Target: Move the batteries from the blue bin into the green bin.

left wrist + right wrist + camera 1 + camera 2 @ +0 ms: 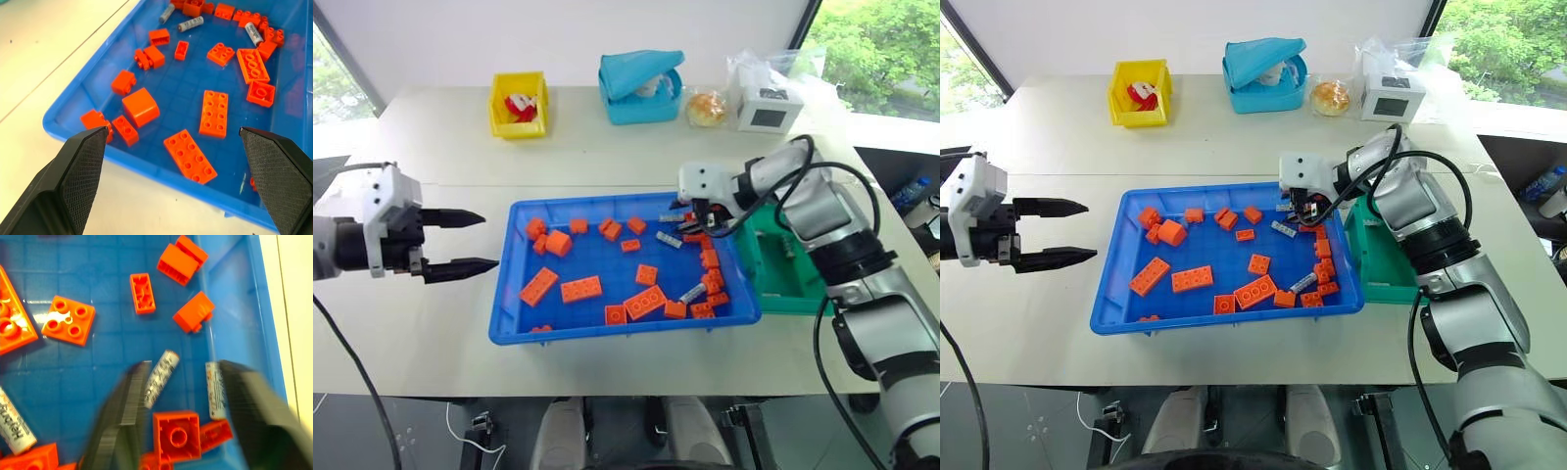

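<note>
Left tool (470, 240) hanging open beside the left wall of the blue bin (514, 328) — nothing between the fingers. Right tool (178, 416) low over the far right corner of the same bin, fingers apart, empty, above two batteries (161, 378) and orange bricks (581, 289). Green bin (783, 284) touching the blue one on the surface — right side.

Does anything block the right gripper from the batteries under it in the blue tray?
Partly. Orange toy bricks crowd the silver cylindrical batteries beneath the right gripper at the far right corner of the royal-blue plastic tray; nothing covers them.
</note>
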Tool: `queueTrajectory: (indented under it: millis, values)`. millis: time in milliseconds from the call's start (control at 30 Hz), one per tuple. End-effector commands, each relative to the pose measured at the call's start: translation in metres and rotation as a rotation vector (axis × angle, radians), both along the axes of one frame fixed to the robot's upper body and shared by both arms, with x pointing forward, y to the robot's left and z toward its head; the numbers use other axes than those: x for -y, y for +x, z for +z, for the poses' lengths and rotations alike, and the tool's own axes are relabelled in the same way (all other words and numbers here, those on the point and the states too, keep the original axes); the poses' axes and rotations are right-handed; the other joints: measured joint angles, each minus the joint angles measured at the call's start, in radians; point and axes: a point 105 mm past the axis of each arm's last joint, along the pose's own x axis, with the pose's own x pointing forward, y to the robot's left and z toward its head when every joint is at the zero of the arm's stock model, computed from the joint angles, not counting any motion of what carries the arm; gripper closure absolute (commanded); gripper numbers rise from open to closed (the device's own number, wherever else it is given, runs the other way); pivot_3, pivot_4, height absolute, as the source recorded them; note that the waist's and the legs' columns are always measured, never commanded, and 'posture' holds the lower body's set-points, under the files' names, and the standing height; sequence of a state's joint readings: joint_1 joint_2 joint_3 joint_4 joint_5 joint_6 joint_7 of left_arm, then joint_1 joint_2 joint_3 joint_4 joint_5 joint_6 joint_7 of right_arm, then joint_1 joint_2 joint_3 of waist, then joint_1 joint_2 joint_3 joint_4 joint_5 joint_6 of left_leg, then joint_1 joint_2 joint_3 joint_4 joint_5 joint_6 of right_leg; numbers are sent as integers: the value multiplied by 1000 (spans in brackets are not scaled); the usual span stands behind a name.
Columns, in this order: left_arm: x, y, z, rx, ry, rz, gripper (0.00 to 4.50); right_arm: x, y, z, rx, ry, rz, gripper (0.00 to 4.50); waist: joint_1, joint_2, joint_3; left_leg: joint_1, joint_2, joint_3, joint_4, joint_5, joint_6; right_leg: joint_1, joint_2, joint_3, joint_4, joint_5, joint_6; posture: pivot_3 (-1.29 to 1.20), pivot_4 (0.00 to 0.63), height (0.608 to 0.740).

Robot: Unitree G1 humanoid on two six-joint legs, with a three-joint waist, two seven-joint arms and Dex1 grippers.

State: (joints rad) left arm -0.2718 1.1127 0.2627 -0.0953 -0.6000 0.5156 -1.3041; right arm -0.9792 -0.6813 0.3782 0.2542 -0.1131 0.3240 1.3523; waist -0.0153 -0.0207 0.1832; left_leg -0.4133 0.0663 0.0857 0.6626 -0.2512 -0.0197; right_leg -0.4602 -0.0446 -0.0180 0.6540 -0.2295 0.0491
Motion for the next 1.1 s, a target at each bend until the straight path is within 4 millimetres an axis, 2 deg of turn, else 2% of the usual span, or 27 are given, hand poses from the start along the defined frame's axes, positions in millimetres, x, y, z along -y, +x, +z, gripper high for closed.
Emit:
queueTrajectory:
  millis: [33, 67, 233, 333, 433, 633, 867, 1100]
  values:
    - [16, -3, 4, 27, -1, -63, 0, 6, -16, 20, 39, -10, 66, 4262, 2, 0, 0, 0, 0, 0, 0, 0, 0, 0, 0, 0, 0, 0, 0, 0, 150, 736]
    - [20, -4, 3, 25, -1, -79, 0, 9, -21, 18, 39, -35, 90, 4486, 3, 0, 0, 0, 0, 0, 0, 0, 0, 0, 0, 0, 0, 0, 0, 0, 150, 736]
    - [41, -7, -3, 25, -9, -161, 0, 22, -49, -2, -44, -191, 230, 4486, 3, 0, 0, 0, 0, 0, 1, 0, 0, 1, 0, 0, -1, 0, 0, 0, 150, 736]
    - [53, -8, -6, 24, -15, -205, 0, 24, -59, -12, -89, -251, 288, 4486, -2, -1, 0, 0, 0, 0, 1, 0, 0, 0, 1, 1, -1, 0, 0, 0, 150, 736]
    - [62, -8, -9, 23, -16, -239, 0, 20, -62, -20, -103, -288, 332, 3645, -4, -1, 0, 1, 0, 0, 1, 0, 0, 0, 2, 2, 0, 0, 1, 0, 150, 736]
    - [73, -9, -10, 29, -18, -274, 0, 16, -58, -30, -93, -337, 380, 670, 1, -1, 0, 1, 0, 1, 1, 0, 0, 1, 2, 3, 0, 0, 1, 0, 150, 736]
    - [80, -14, -9, 34, -27, -295, 0, 9, -54, -47, -92, -361, 420, 670, 1, -1, 0, 1, 0, 1, 1, 0, 0, 1, 2, 3, 0, 0, 1, 0, 150, 736]
    - [83, -18, -9, 32, -28, -302, 0, 6, -47, -49, -90, -354, 415, 670, 1, -1, 0, 1, 0, 0, 1, 0, 0, 1, 2, 3, 0, 0, 1, 0, 150, 736]
